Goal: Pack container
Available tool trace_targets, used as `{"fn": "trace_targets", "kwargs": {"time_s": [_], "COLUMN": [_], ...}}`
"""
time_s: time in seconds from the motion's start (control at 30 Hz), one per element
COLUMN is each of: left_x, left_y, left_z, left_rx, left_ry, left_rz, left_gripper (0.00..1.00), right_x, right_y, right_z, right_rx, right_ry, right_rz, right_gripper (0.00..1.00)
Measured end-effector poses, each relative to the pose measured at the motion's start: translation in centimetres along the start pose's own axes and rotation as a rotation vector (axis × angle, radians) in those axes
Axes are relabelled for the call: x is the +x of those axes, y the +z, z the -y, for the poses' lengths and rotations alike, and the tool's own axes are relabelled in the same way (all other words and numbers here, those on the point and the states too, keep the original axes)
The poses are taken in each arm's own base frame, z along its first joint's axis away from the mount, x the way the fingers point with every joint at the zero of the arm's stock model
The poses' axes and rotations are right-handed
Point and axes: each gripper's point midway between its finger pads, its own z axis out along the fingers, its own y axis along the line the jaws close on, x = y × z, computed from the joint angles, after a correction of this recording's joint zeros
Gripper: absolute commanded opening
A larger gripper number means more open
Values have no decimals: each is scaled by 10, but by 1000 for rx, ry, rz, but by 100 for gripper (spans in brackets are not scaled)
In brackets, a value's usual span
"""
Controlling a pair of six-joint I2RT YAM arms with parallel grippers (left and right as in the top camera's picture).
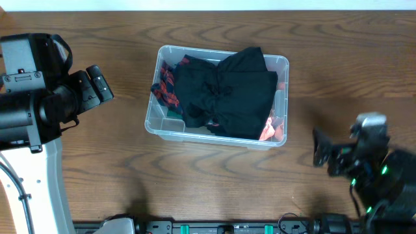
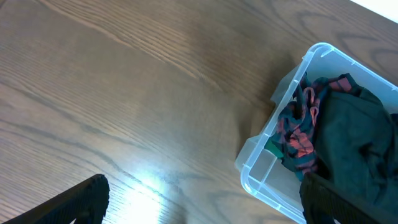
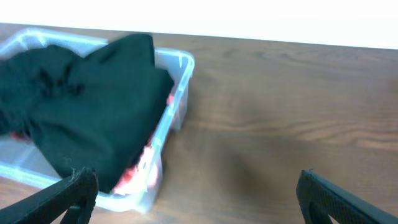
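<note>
Overhead: large clear rectangular plastic container (image 1: 153,122) at middle of brown wooden table (image 1: 214,188). Black garment (image 1: 227,91) fills it; red-black patterned cloth (image 1: 168,88) at left end, orange-pink cloth (image 1: 273,130) at right end. Left gripper (image 1: 104,83) and right gripper (image 1: 318,148) flank container, both apart from it.

Left wrist: fingers (image 2: 81,199) spread wide, nothing held; container at right.

Right wrist: fingers (image 3: 62,199) spread wide, empty; container at left.

Overhead cam looks straight down on bench (image 1: 208,175). L wrist views from left, R wrist low from right, both closer; all share container (image 1: 195,136).
</note>
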Motion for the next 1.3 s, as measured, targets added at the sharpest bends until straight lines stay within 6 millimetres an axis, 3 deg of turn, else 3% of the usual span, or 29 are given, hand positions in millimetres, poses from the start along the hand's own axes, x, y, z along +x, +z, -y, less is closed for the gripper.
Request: {"fn": "trace_targets", "kwargs": {"time_s": [0.2, 0.67, 1.03, 1.3], "left_x": [0, 0, 0, 0], "left_y": [0, 0, 0, 0], "left_z": [0, 0, 0, 0], "left_rx": [0, 0, 0, 0], "left_ry": [0, 0, 0, 0], "left_rz": [0, -1, 0, -1], "left_gripper": [98, 98, 98, 98], "right_x": [69, 147, 168, 169], "right_y": [14, 49, 59, 59], "right_z": [-2, -7, -7, -7], "right_rx": [-10, -61, -67, -67], "right_ry": [-36, -34, -24, -24], "right_rz": [-25, -90, -134, -136], "right_gripper": [99, 99, 99, 99]}}
